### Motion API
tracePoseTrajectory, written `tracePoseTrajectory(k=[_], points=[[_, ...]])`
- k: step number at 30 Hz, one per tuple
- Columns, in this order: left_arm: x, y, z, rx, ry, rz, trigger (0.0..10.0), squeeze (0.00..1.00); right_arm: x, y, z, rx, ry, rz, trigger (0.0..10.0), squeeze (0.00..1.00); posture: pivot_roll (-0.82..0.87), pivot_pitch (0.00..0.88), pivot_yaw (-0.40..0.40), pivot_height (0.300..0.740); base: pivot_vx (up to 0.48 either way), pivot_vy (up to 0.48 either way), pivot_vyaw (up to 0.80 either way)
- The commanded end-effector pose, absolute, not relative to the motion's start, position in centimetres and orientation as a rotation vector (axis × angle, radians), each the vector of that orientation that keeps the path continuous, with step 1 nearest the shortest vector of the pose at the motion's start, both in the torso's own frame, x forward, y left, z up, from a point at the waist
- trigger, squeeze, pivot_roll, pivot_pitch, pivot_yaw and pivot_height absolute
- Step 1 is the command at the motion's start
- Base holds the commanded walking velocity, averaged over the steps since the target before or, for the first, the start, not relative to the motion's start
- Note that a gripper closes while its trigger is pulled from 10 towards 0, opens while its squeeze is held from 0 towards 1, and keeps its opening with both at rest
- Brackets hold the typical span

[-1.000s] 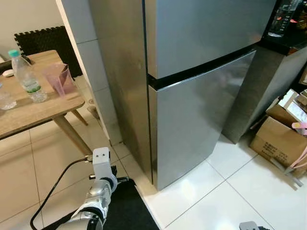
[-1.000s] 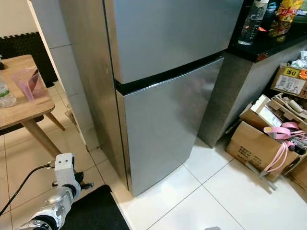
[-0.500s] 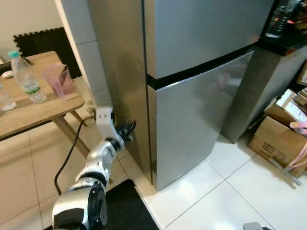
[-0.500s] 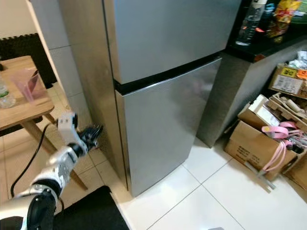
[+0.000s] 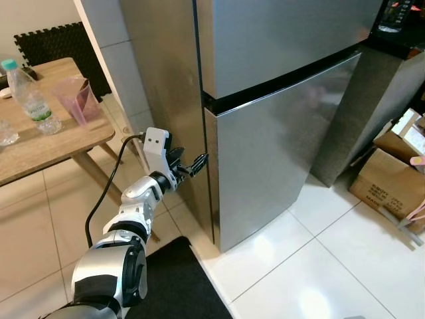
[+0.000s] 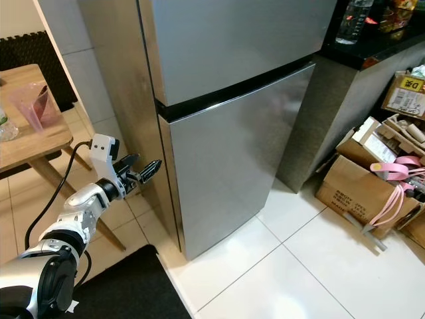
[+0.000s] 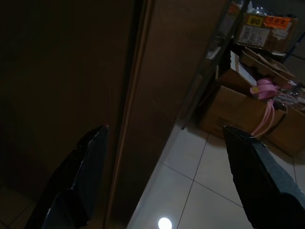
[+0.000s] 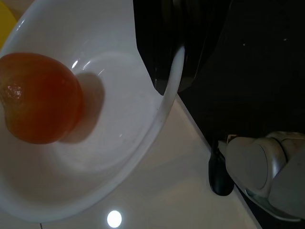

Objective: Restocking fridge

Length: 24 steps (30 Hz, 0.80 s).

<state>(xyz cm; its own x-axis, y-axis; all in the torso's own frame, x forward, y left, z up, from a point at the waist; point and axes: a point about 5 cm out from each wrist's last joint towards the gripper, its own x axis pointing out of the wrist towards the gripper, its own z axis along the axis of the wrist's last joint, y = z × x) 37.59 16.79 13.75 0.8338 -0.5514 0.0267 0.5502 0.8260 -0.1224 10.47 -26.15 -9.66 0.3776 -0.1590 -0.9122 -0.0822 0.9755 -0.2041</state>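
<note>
We are in the kitchen and dining corner of a lived-in home. A tall two-door stainless fridge (image 5: 279, 100) stands on glossy white floor tiles (image 5: 312, 266), beside a dark counter (image 6: 372, 50) carrying a water bottle (image 6: 350, 21) and snack packets. To one side we see a wooden dining table (image 5: 46, 143) with a plastic bottle (image 5: 26, 96) and a pink cup (image 5: 74, 100) on it, and to the other, opened cardboard boxes (image 6: 362, 189) crowd the floor, holding household clutter.
</note>
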Motion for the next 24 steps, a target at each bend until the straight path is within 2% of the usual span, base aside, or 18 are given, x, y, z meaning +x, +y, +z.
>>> tracePoseTrajectory(k=[1, 3, 4, 5, 16, 24], points=[[37.7, 17.4, 14.3, -0.092, 0.007, -0.598, 10.0, 1.0, 9.7, -26.3, -9.8, -0.24, 1.201, -0.05, 10.0, 0.0, -0.1, 0.126, 0.022, 0.74, 0.0, 0.0, 0.0], [37.7, 17.4, 14.3, -0.092, 0.007, -0.598, 10.0, 1.0, 9.7, -26.3, -9.8, -0.24, 1.201, -0.05, 10.0, 0.0, -0.1, 0.126, 0.022, 0.74, 0.0, 0.0, 0.0], [37.8, 17.3, 14.5, -0.086, 0.003, -0.609, 10.0, 0.64, 9.5, -26.4, -9.8, -0.242, 1.206, -0.049, 10.0, 0.0, -0.1, 0.132, 0.022, 0.74, 0.0, 0.0, 0.0], [37.9, 17.2, 14.7, -0.077, -0.001, -0.612, 10.0, 0.0, 9.3, -26.4, -9.8, -0.245, 1.21, -0.048, 10.0, 0.0, -0.11, 0.138, 0.024, 0.74, 0.0, 0.0, 0.0], [38.6, 16.5, 15.8, -0.03, -0.017, -0.59, 10.0, 0.0, 8.7, -26.6, -9.9, -0.265, 1.221, -0.035, 10.0, 0.0, -0.13, 0.171, 0.018, 0.74, 0.0, 0.0, 0.0], [39.1, 14.6, 16.6, 0.004, -0.026, -0.603, 10.0, 0.0, 7.8, -27.1, -10.0, -0.277, 1.242, -0.041, 10.0, 0.0, -0.15, 0.179, 0.014, 0.74, 0.0, 0.0, 0.0]])
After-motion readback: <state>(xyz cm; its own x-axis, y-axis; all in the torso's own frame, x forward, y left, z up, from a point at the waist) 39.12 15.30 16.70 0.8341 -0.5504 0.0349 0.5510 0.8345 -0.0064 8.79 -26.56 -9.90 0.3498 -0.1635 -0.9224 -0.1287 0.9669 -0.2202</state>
